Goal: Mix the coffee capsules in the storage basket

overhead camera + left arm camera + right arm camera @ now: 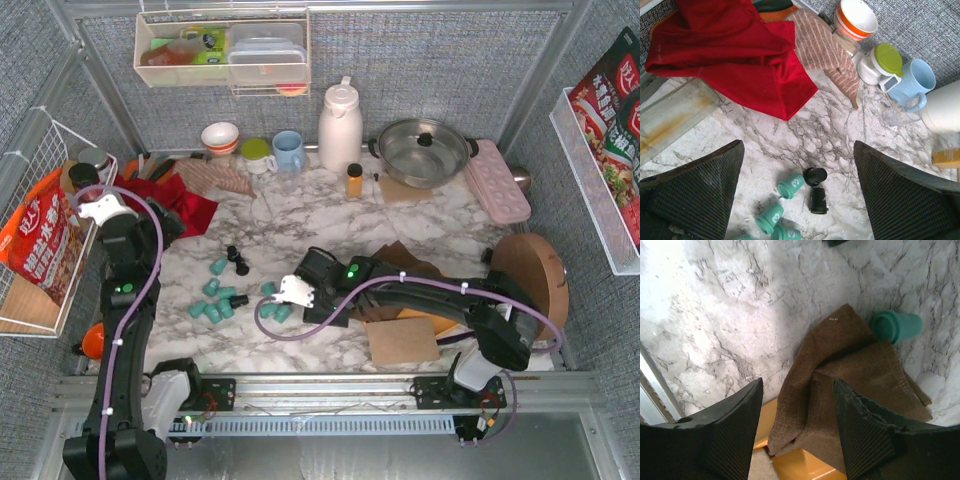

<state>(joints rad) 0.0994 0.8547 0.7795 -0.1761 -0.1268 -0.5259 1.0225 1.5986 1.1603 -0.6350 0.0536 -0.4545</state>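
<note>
Quick count from the overhead shot: roughly ten teal capsules and three black capsules. They're all loose on the marble table, and none that I can see are in the basket. Most of them bunch up just off the tip of the right gripper, on the side facing the left arm. A couple sit tight against that gripper, so the count gets fuzzy there.

The orange basket is mostly buried under a brown cloth. The right wrist camera only catches a sliver of orange under the fingers, back toward the wrist. From overhead the right arm crosses it too, so I can't tell whether anything is inside. One lone teal pod lies on its side on the marble, just past the far edge of the cloth and ahead of the right-hand finger in that view.

The right gripper's jaws are partway apart with nothing between them and the cloth directly below. I can't tell if they touch it.

The left gripper is spread wide, holds nothing and hangs over bare marble. In its own view two black capsules lie between the fingers, back toward the wrist. Four teal ones lie beside them on the left-finger side, the lowest cut off by the frame edge.
</note>
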